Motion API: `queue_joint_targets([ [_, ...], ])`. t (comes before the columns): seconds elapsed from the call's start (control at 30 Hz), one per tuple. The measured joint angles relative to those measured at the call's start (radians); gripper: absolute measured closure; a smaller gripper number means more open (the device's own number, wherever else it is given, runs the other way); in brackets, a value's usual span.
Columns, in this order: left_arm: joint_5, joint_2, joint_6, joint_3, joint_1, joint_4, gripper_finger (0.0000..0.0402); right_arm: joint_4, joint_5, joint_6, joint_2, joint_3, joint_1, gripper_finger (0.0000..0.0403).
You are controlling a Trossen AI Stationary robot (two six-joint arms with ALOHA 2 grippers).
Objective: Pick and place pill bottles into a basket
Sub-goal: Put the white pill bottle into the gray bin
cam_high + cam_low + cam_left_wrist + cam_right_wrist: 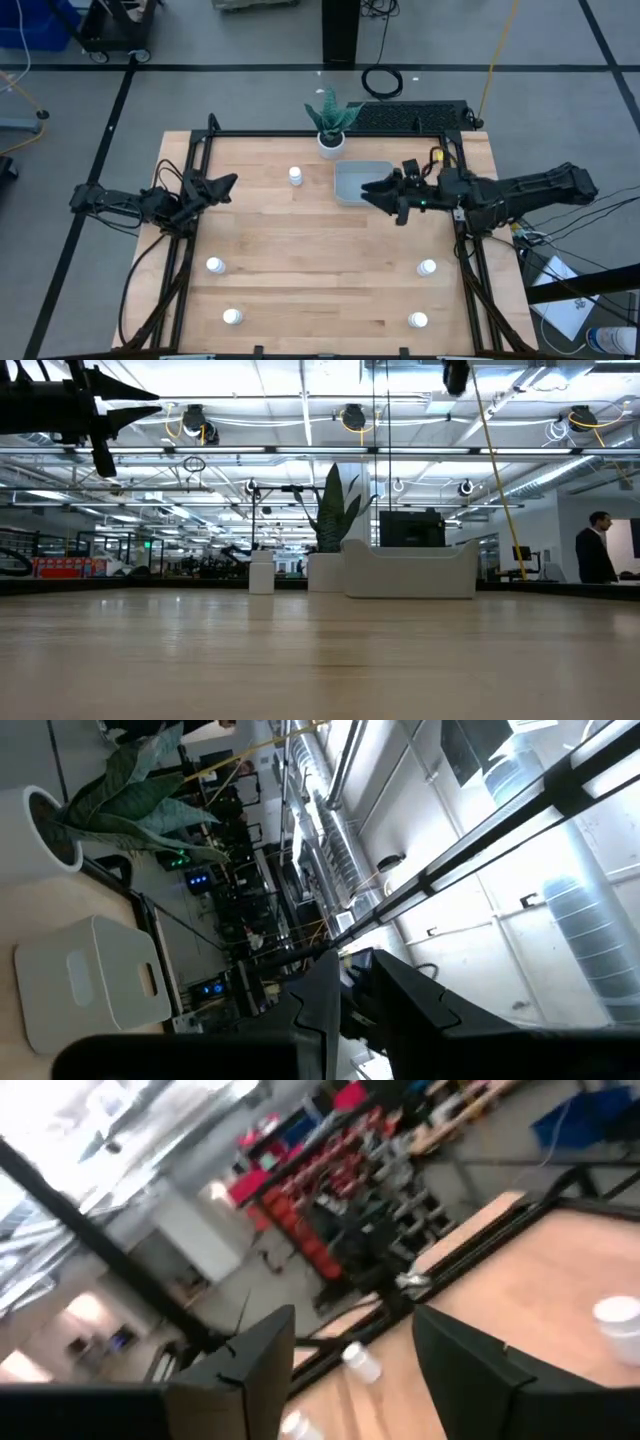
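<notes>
My right gripper (372,190) hangs over the basket's edge, jaws apart and holding nothing.

From my station, the risk is my right arm clipping the shallow translucent grey-blue plastic basket (352,182) as I pull away, nudging it toward the white plant pot (331,143). Five small white capped pill bottles stand upright on the wooden table (300,260), long axes vertical: (295,176), (214,265), (232,317), (427,267), (418,320). My left gripper (225,184) waits at the left edge, jaws narrow.
</notes>
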Motion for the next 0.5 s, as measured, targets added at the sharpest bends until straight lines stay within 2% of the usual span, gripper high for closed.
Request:
queue_joint_targets([
  [0.1, 0.015, 0.0, 0.0, 0.0, 0.0, -0.001, 0.0337, -0.186, -0.07, 0.034, 0.042, 0.099, 0.008, 0.0196],
  [0.27, 0.043, 0.0, -0.001, 0.0, 0.0, -0.001, 0.0337, -0.657, -0.18, 0.167, 0.097, 0.286, 0.047, 0.019],
  [0.37, 0.043, 0.0, 0.0, 0.0, 0.0, -0.001, 0.0337, -0.943, -0.185, 0.276, 0.104, 0.337, 0.097, 0.0183],
  [0.5, 0.043, 0.0, 0.03, 0.0, 0.0, -0.013, 0.0337, -1.174, -0.187, 0.507, 0.094, 0.353, 0.171, 0.0182],
])
